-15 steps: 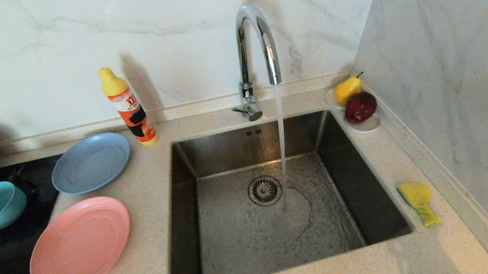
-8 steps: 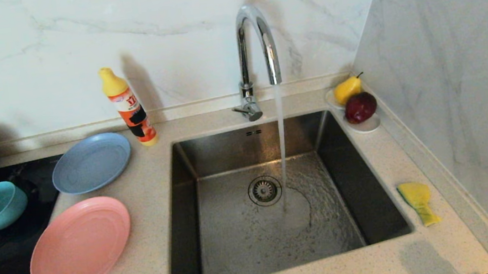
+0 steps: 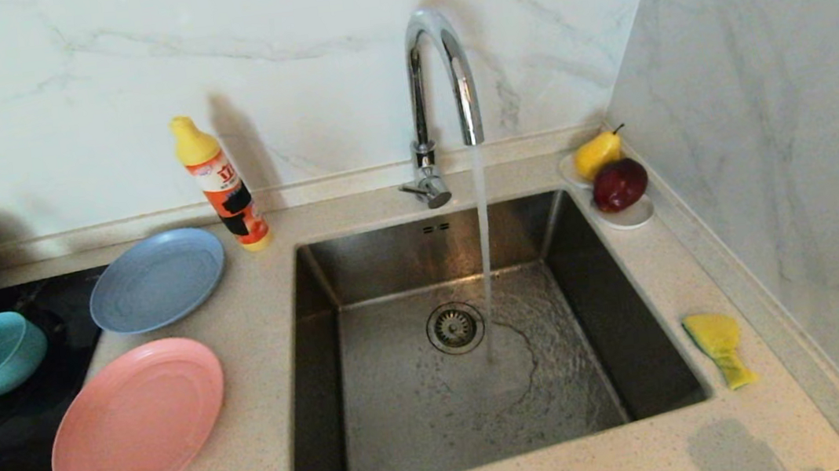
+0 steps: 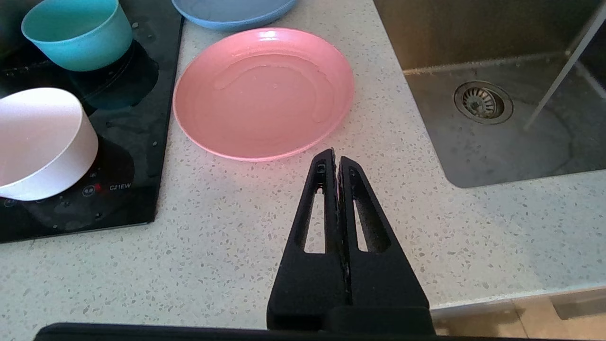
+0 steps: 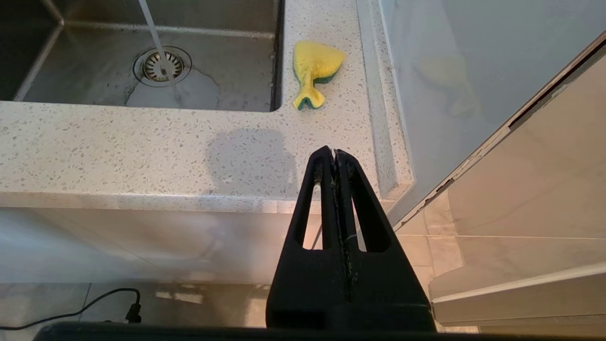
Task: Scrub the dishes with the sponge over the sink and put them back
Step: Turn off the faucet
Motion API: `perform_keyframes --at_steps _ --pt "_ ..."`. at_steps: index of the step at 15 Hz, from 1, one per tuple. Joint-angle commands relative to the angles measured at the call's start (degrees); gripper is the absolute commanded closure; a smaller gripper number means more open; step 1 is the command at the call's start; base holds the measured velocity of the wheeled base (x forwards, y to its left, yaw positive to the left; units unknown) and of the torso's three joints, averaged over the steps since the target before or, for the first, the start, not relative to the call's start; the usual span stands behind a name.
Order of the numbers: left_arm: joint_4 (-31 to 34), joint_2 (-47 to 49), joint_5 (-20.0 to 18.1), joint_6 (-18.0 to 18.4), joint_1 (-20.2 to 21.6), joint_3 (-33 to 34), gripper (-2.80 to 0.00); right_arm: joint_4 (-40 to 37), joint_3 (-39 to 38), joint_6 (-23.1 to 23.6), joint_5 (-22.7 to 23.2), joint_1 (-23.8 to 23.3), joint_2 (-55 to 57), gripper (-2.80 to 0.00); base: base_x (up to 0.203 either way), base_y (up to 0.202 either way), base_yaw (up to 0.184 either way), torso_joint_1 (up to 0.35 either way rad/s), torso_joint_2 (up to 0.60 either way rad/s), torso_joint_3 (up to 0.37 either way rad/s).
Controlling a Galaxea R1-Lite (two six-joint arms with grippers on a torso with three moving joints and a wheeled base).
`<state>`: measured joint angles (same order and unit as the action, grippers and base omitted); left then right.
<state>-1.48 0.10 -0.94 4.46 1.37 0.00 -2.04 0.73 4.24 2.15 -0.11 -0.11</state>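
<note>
I have both arms pulled back at the near edge of the table (image 3: 260,364), out of my head view. My left claw (image 4: 336,161) is pinched closed and empty, hanging just short of the pink plate (image 4: 262,92); the teal bowl (image 4: 78,33) and pale bowl (image 4: 40,142) sit on the black cooktop (image 4: 132,142) beyond, the blue plate (image 3: 156,280) behind. My right claw (image 5: 334,154) is also closed with nothing in it, above the table's front edge, with the sponge (image 5: 313,71) lying crumpled well ahead of it beside the sink (image 3: 324,373). Water runs from the faucet (image 3: 442,83) near the drain (image 3: 455,327). Compared with a second ago, the dishes and sponge have not shifted; a soft shadow has darkened at the table's near right corner.
</note>
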Motion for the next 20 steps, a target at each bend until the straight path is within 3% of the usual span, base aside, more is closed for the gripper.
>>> perform_keyframes --at_steps 1,8,12,17,20 --pt "0.0 0.0 0.1 0.0 0.0 1.1 0.0 -0.2 0.0 0.1 0.1 0.0 0.1 0.0 0.0 0.0 0.0 0.0 0.0 0.0" --pt "0.0 0.0 0.2 0.3 0.0 0.8 0.0 -0.2 0.0 0.0 0.1 0.0 0.1 0.0 0.0 0.0 0.0 0.0 0.0 0.0" --pt "3.2 5.5 -1.3 0.1 -0.1 -12.8 0.0 -0.2 0.0 0.0 0.1 -0.1 0.1 0.0 0.0 0.0 0.0 0.0 0.0 0.0" --pt "5.1 39.1 -12.5 -4.5 -0.9 -34.2 0.0 -0.2 0.0 0.0 0.1 -0.1 0.1 0.0 0.0 0.0 0.0 0.0 0.0 0.0" --pt "4.4 59.3 -25.4 -6.7 -1.1 -46.6 0.0 -0.2 0.0 0.0 0.1 0.0 0.1 0.0 0.0 0.0 0.0 0.0 0.0 0.0"
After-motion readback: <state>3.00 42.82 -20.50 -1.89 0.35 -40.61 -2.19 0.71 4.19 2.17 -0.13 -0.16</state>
